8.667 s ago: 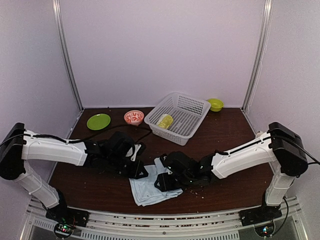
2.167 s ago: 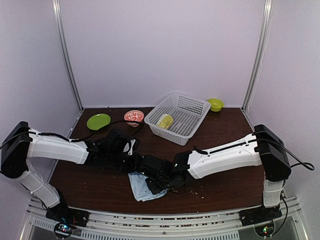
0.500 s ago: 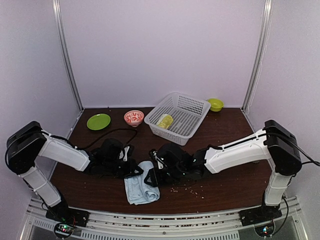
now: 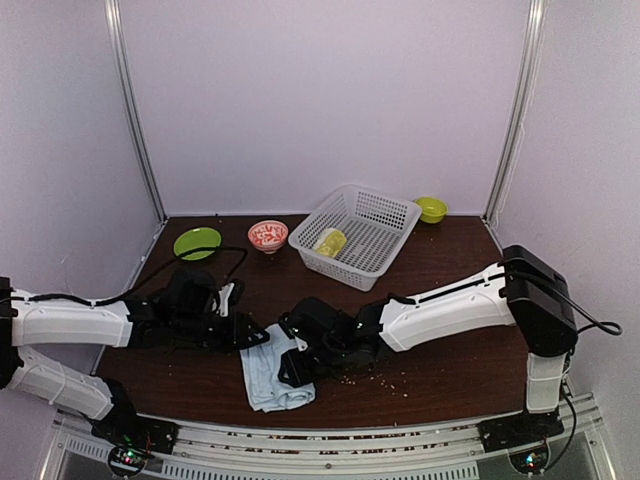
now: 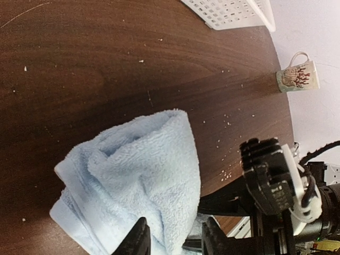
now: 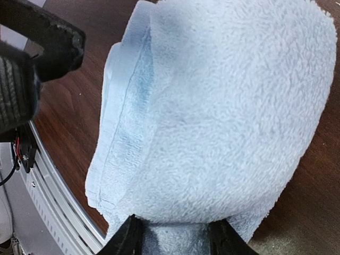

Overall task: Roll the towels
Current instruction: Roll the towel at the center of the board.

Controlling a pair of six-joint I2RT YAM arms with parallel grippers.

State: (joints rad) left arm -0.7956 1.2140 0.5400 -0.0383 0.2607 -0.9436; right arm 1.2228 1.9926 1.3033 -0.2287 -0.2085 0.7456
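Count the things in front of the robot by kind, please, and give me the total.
Towels: 2, a blue towel and a green towel
Bowls: 2, a red-and-white bowl and a green bowl
Plate: 1
Basket: 1
Mug: 1
Total: 7

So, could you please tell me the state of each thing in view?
pale blue towel: loosely part-rolled, lying flat.
lime-green towel: rolled, inside the basket.
basket: upright, holding that roll.
green plate: empty.
left claw: open, astride the pale blue towel's edge.
right claw: part open, astride the pale blue towel.
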